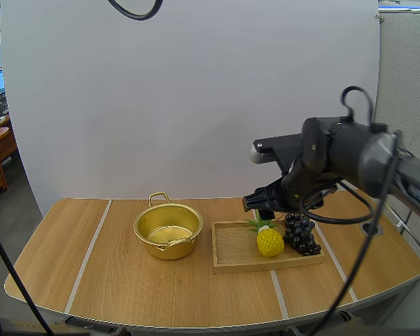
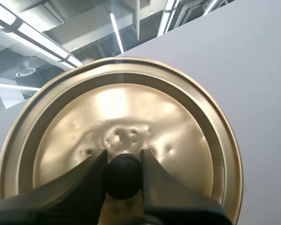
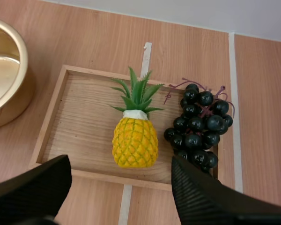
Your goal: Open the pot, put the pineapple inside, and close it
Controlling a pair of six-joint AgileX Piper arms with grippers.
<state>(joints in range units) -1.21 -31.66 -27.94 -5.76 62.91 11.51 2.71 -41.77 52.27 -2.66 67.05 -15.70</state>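
The wooden table [image 1: 70, 245] has a rounded front edge and pale stripes [image 1: 91, 250] running from front to back. A golden pot [image 1: 169, 250] stands upright on it near the middle, mouth open, one loop handle at its 12 o'clock (the other at about 6). At the pot's 3 o'clock, just beside it but apart, a shallow wooden tray [image 1: 234, 248] lies flat across another stripe.

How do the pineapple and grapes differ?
The pineapple is yellow with a green crown; grapes are near-black. The pineapple is one solid piece; grapes are a cluster of small balls. The pineapple sits central on the tray; grapes overlap its rim. Both lie side by side.
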